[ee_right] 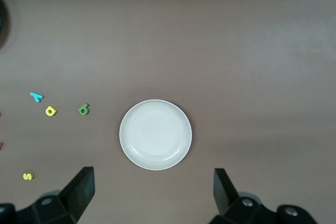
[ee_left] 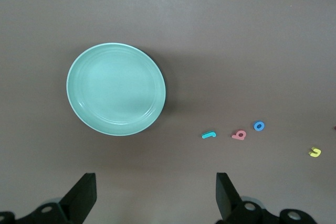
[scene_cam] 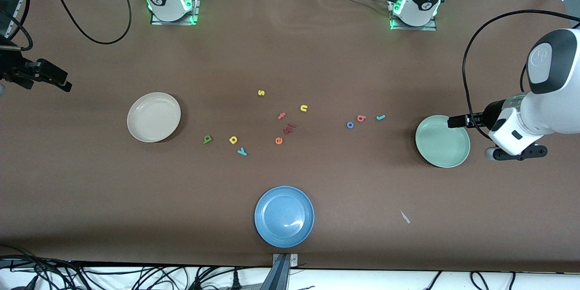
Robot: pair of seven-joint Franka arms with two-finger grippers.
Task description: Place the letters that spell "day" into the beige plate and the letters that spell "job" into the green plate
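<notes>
Blue plate (scene_cam: pixel 284 216) nearest; left pincer (ee_left: pixel 153 195) spread above green plate (ee_left: pixel 116 89), right pincer (ee_right: pixel 152 192) spread above beige plate (ee_right: pixel 155 135).

We see a wide table (scene_cam: pixel 290 54) covered in plain brown, evenly lit. Along its edge nearest the front camera, black cables (scene_cam: pixel 136 276) tangle over a white floor. A metal bracket (scene_cam: pixel 282 268) sits at the middle of that same table edge.

day letters: olive d (scene_cam: pixel 207 139), yellow a (scene_cam: pixel 233 140), teal y (scene_cam: pixel 242 151), flat beside beige plate (scene_cam: pixel 153 117)
job letters: teal j (scene_cam: pixel 380 117), blue o (scene_cam: pixel 350 124), pink b (scene_cam: pixel 361 118), flat beside green plate (scene_cam: pixel 442 141)
</notes>
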